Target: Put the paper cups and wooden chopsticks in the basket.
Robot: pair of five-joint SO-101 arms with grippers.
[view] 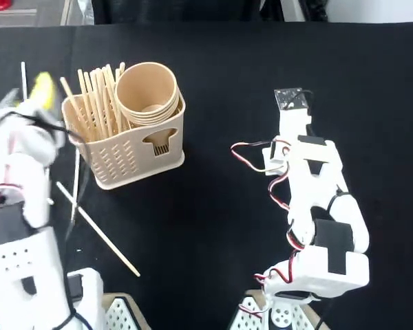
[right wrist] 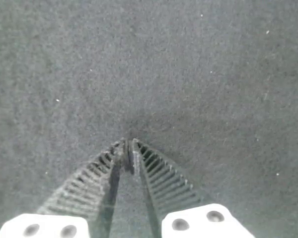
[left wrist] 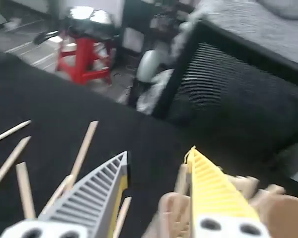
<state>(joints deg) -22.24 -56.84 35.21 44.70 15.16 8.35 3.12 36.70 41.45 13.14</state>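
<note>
Conceivably, the chopsticks [view: 96,103] standing in the basket [view: 134,155] beside the stacked paper cups [view: 148,89] could be snagged and flicked out, since the left tool [left wrist: 158,153] is held wide open and empty just beside them. Loose chopsticks [view: 100,232] lying on the worktop [view: 227,69] by that arm could be rolled away by it; the right tool [right wrist: 128,144] is closed on nothing, well apart.

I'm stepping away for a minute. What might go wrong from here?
The open left gripper sits close beside the basket, where upright chopsticks stick out; a clumsy move might knock them or shove the basket. The loose chopsticks lie flat on the table beside that arm, so they may slip from a pinch or get swept aside.
</note>
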